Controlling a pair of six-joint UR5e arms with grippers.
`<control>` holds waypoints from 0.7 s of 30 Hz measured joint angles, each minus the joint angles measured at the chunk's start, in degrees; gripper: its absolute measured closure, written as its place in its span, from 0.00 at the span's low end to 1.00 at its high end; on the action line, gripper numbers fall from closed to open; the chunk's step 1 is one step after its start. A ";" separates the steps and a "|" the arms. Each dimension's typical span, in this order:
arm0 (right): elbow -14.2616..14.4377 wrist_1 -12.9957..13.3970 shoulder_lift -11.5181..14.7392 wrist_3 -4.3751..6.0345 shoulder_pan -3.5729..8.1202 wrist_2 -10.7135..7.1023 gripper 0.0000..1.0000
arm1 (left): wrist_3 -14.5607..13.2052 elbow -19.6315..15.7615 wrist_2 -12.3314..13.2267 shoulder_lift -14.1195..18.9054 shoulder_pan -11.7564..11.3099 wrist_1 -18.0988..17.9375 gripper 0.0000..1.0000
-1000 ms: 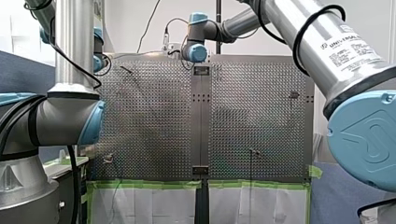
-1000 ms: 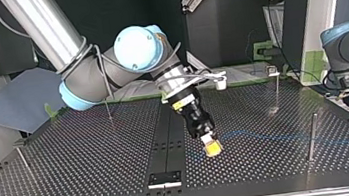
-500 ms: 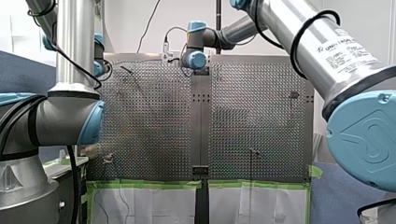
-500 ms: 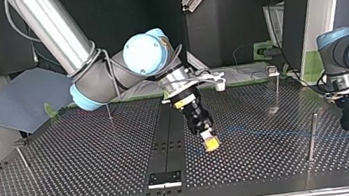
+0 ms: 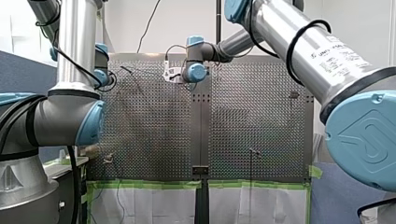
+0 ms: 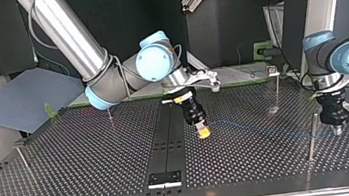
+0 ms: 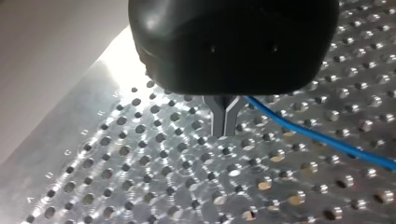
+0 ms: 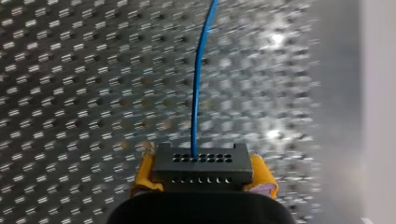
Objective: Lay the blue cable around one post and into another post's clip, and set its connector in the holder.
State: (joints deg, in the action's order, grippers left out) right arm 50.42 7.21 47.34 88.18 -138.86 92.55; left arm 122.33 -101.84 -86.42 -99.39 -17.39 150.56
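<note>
Reading the top view from its left, my right end effector [image 6: 202,133] hangs tilted over the tabletop [image 6: 70,166] near the middle strip, its yellow pads [image 8: 144,176] pinching the dark connector [image 8: 201,167]. From it the blue cable [image 6: 262,128] runs low, by a bare post [image 6: 311,136], to my left end effector [image 6: 337,130]. That one's metal fingers [image 7: 225,116] are pressed together, but I cannot tell whether they nip the cable. The cable is round no post yet. As I judge it, arms drawing apart could twist the connector in the pads, or a slack cable could snag the post or slip free.
</note>
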 joint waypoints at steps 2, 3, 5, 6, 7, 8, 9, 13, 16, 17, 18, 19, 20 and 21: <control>0.35 -0.40 -0.56 -0.24 0.02 0.43 1.00 | 0.04 -0.55 -0.25 -0.02 0.30 -0.36 0.99; 0.58 -0.41 -0.73 -0.32 0.04 0.57 1.00 | 0.09 -0.92 -0.41 -0.02 0.50 -0.65 0.99; 1.30 -0.13 -0.95 -0.41 0.15 0.83 1.00 | 0.14 -1.45 -0.65 -0.02 0.79 -0.98 0.99; 1.66 0.12 -1.00 -0.43 0.21 0.92 1.00 | 0.14 -1.74 -0.82 -0.03 1.00 -1.11 0.99; 2.03 0.39 -1.05 -0.45 0.27 1.00 1.00 | 0.14 -1.92 -0.93 -0.03 1.16 -1.18 0.99; 2.52 0.78 -1.05 -0.48 0.35 1.10 1.00 | 0.13 -2.06 -1.02 -0.03 1.32 -1.22 0.99; 2.91 1.07 -1.03 -0.50 0.41 1.17 1.00 | 0.14 -2.19 -1.11 -0.04 1.53 -1.26 0.99; 4.70 1.74 -0.99 -0.55 0.53 1.47 1.00 | 0.15 -2.67 -1.88 -0.04 2.35 -1.29 0.99; 6.14 2.64 -0.96 -0.60 0.45 1.91 1.00 | 0.17 -3.00 -2.33 -0.05 3.01 -1.28 0.99; 6.73 3.13 -0.95 -0.61 0.42 2.09 1.00 | 0.17 -3.05 -2.37 -0.04 3.22 -1.28 0.99; 7.19 3.51 -0.96 -0.61 0.39 2.22 1.00 | 0.15 -3.09 -2.34 -0.04 3.50 -1.28 0.99; 7.65 3.92 -0.96 -0.62 0.37 2.34 1.00 | 0.11 -3.11 -2.28 -0.04 3.69 -1.26 0.99; 8.27 4.47 -0.96 -0.62 0.38 2.48 1.00 | 0.04 -3.13 -2.18 -0.04 3.87 -1.26 0.99; 8.74 4.87 -0.96 -0.62 0.38 2.56 1.00 | -0.10 -3.14 -1.98 -0.05 4.09 -1.28 0.99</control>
State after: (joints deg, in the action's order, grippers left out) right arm 59.16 12.08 46.38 87.56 -138.48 95.11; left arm 122.23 -104.98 -88.40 -99.44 -13.30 149.29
